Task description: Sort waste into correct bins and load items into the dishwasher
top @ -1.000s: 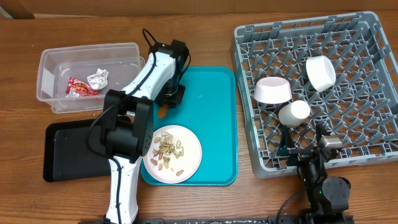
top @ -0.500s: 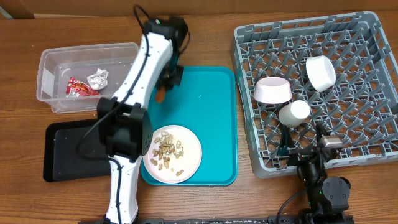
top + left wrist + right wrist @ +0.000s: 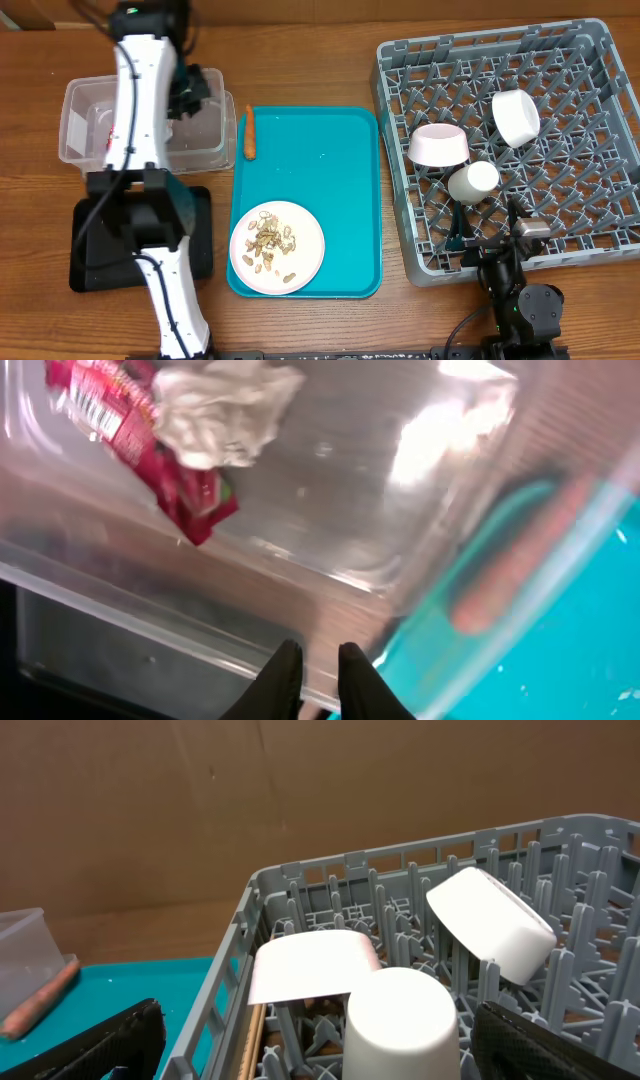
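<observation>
An orange carrot piece lies on the top left edge of the teal tray; it shows blurred through the bin wall in the left wrist view. A white plate with peanut shells sits on the tray's front left. My left gripper is slightly open and empty, above the right end of the clear bin. The bin holds a red wrapper and crumpled white paper. My right gripper is open and empty at the dish rack's front edge.
The grey dish rack holds two white bowls and an upturned white cup. A black bin lies at the front left, under my left arm. Bare wood surrounds the tray.
My left gripper swung from the tray's top left corner up and left over the clear bin. The carrot piece shifted toward the tray's top edge and now lies apart from the gripper.
</observation>
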Motion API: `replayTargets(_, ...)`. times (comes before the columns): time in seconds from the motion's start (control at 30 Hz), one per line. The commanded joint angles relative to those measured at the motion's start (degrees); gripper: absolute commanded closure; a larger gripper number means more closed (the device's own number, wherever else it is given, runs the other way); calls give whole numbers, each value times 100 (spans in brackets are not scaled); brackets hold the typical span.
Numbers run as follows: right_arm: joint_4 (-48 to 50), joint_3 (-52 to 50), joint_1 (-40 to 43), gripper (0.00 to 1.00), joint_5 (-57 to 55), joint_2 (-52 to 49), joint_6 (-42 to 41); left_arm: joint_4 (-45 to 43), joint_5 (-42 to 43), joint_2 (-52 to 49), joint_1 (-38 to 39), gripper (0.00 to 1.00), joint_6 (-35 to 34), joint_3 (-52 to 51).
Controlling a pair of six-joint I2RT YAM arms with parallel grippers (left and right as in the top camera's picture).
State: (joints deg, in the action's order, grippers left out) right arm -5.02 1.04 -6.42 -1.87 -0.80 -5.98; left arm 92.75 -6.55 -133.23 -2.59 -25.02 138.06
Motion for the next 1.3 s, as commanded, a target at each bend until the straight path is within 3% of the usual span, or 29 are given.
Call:
replayTargets(0.0, 42, -57, 17, 0, 7, 63, -22, -66, 892, -2, -146, 82, -181, -13)
replayTargets(0.13, 42, -57, 17, 0, 7, 63, -22, -15, 1471, 35, -35, 73, 621, 125)
replayTargets(0.27, 42, -57, 17, 0, 7, 63, -22, -7, 1121, 127, 579, 63, 817, 162)
replayTargets(0.37, 42, -57, 17, 0, 4, 63, -22, -26, 564, 92, 1130, 44, 756, 96)
replayTargets(0.5, 42, -57, 17, 0, 7, 63, -22, -170, -15, -63, 1663, 31, 238, -219)
replayTargets(0.67, 42, -57, 17, 0, 4, 63, -22, -734, -170, -118, 1753, 28, -260, -1156)
replayTargets(1.13, 42, -57, 17, 0, 4, 63, -22, -2308, -525, -122, 1657, 28, -199, -2774)
replayTargets(1.27, 42, -57, 17, 0, 7, 63, -22, -2645, -424, -122, 1665, 34, -199, -2887)
